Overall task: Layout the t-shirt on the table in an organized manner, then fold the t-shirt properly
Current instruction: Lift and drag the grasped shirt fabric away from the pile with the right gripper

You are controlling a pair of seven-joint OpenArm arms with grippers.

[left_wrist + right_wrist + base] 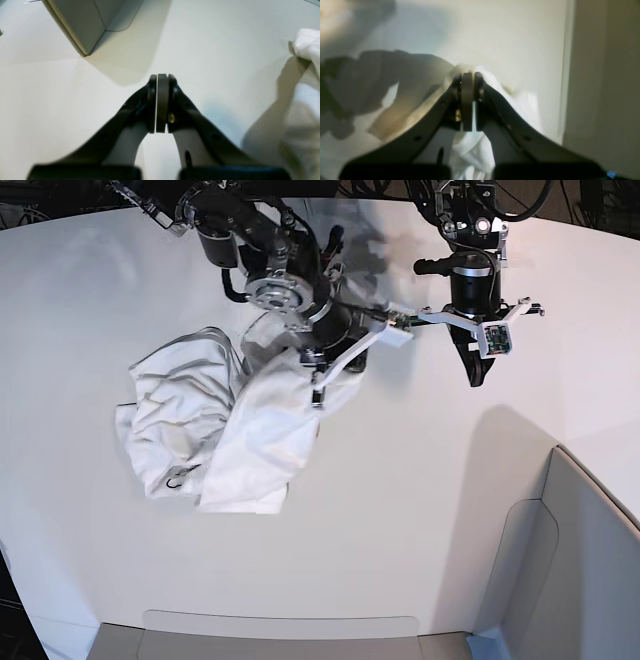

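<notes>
One claw, the right (467, 82), is pinched on the shirt (215, 430), crumpled mid-counter (400, 510); the left claw (162, 77) is closed, empty, hovering apart. Risk: single-point lifting bunches fabric, or the thin pinch slips.

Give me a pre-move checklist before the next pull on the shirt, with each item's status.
1. Right pincer has cloth: ok, shut on the t-shirt, with white fabric bunched around its tips.
2. Left pincer is free to help: ok, shut on nothing, above bare table.
3. Shirt laid out flat: not ok, it lies crumpled in a heap.
4. Room to spread it: ok, open tabletop lies on all sides of the heap.
5. Collar and sleeves located: cannot tell, folds hide them.
6. Grey panel clear of the shirt: ok, well apart.
</notes>
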